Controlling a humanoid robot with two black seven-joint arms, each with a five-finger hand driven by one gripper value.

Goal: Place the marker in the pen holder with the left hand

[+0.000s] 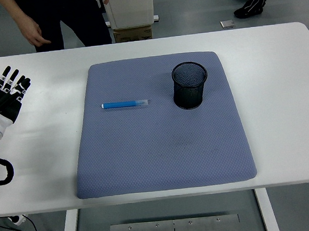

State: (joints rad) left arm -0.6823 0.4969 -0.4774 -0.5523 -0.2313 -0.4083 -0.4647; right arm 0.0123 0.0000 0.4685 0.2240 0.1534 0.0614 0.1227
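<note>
1 head view, high on the robot's side, facing forward and down over white table (268, 58)

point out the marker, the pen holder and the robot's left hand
marker (122, 104), head view, middle of its blue barrel
pen holder (189, 91), head view, front of its black mesh wall
left hand (7, 97), head view, back of the hand, below the spread fingers

Black wire-mesh pen holder (190, 85) — matt dimpled cloth mat (162, 147), smooth white table (280, 84)
</note>
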